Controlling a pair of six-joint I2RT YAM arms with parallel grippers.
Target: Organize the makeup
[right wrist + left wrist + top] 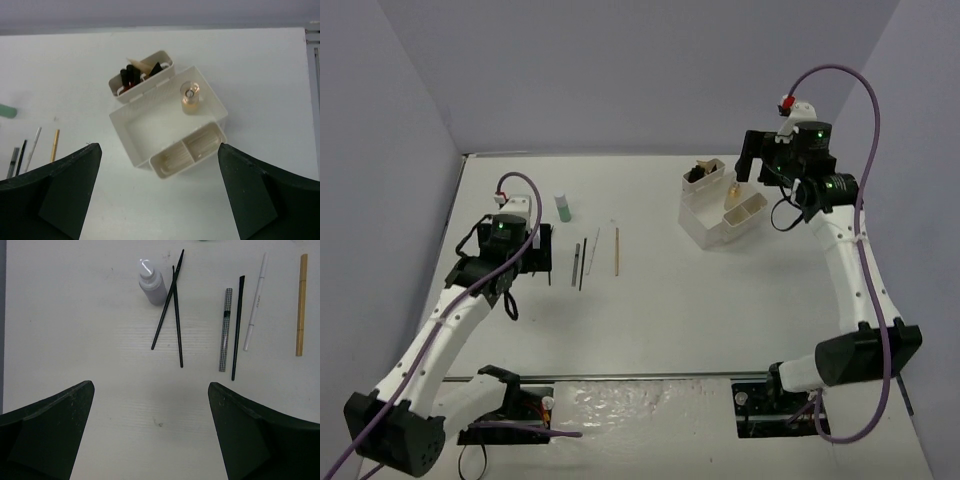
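Observation:
In the left wrist view the makeup lies loose on the table: a grey bottle (151, 285), two crossed black brushes (170, 310), a checked pencil (226, 330), a black pencil (237, 327), a white pencil (256, 302) and a tan pencil (301, 305). My left gripper (151, 385) hangs open just short of them, with nothing between its fingers. A green bottle (562, 208) stands beyond. My right gripper (158, 146) is open above the white box (125, 135). An amber bottle (190, 95) stands upright in the box's large compartment. Black, red and tan pieces (137, 75) fill its rear pocket.
The box's front pocket (187, 150) is split in two sections. Grey walls close in the table on three sides. In the top view the left gripper (538, 250) sits left of the pencils (580, 262), and the right gripper (744, 168) sits over the box (705, 228).

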